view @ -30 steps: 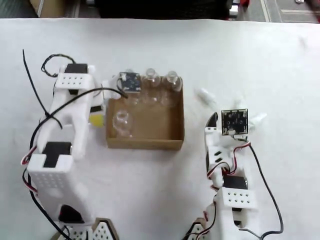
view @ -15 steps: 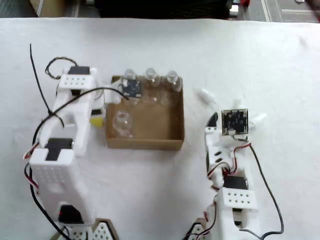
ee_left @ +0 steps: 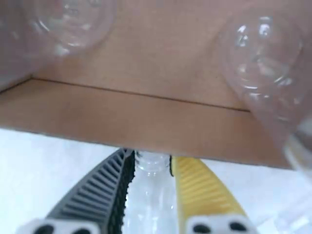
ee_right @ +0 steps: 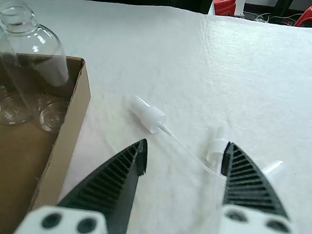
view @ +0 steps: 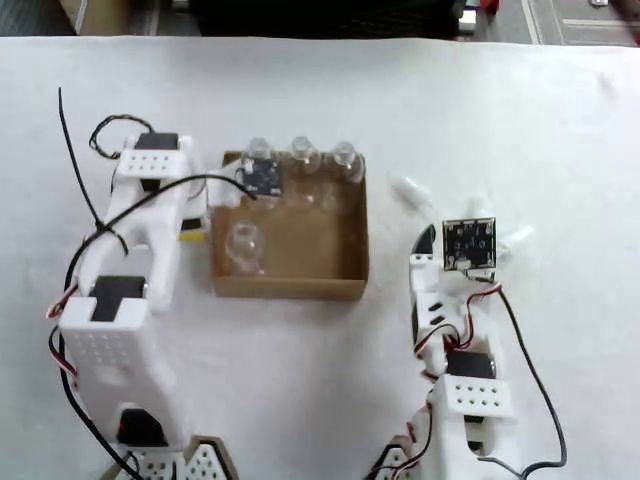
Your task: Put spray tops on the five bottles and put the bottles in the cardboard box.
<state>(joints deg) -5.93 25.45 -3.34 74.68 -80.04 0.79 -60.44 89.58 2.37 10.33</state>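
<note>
The cardboard box (view: 290,285) sits mid-table. Three clear bottles (view: 300,158) stand along its far wall, and one more bottle (view: 243,245) stands near its front left corner. My left gripper (ee_left: 150,163) is shut on another clear bottle (ee_left: 148,204), neck toward the box's outer left wall (ee_left: 146,126). In the high view the left gripper (view: 200,228) is beside that wall. My right gripper (ee_right: 185,146) is open and low over the table, right of the box. Three white spray tops (ee_right: 148,114) (ee_right: 217,146) lie just ahead of it. The nearest boxed bottle (ee_right: 29,44) has a bare neck.
White cloth covers the table (view: 560,130). The left arm's body (view: 130,260) and its black cable run along the left side of the box. The right arm (view: 465,380) stands at the front right. In the high view the spray tops (view: 410,190) (view: 515,238) lie right of the box.
The left arm has shifted slightly toward the back of the table, its wrist camera moving a little over the box's back left corner. The right arm has kept still.
</note>
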